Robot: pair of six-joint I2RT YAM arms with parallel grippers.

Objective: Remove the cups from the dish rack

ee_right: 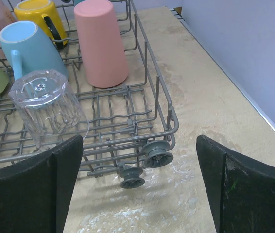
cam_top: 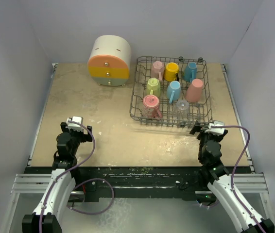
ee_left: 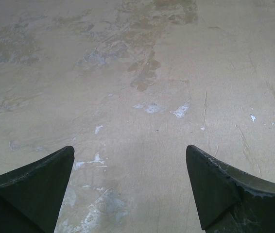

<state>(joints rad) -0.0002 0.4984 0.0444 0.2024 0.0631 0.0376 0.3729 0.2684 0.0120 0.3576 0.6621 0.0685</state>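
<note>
Tan table (cam_top: 108, 141), one dish rack (cam_top: 133, 97) holding eight cups (cam_top: 174, 90), left hand (ee_left: 130, 150) and right hand (ee_right: 140, 141) spread, empty

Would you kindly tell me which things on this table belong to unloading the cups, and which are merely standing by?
Part of the job:
dish rack; pink mug; yellow mug; far blue mug; pale green mug; middle light blue mug; salmon tumbler; pink patterned mug; clear glass tumbler.

Just standing by:
round cream cabinet with coloured drawers.
</note>
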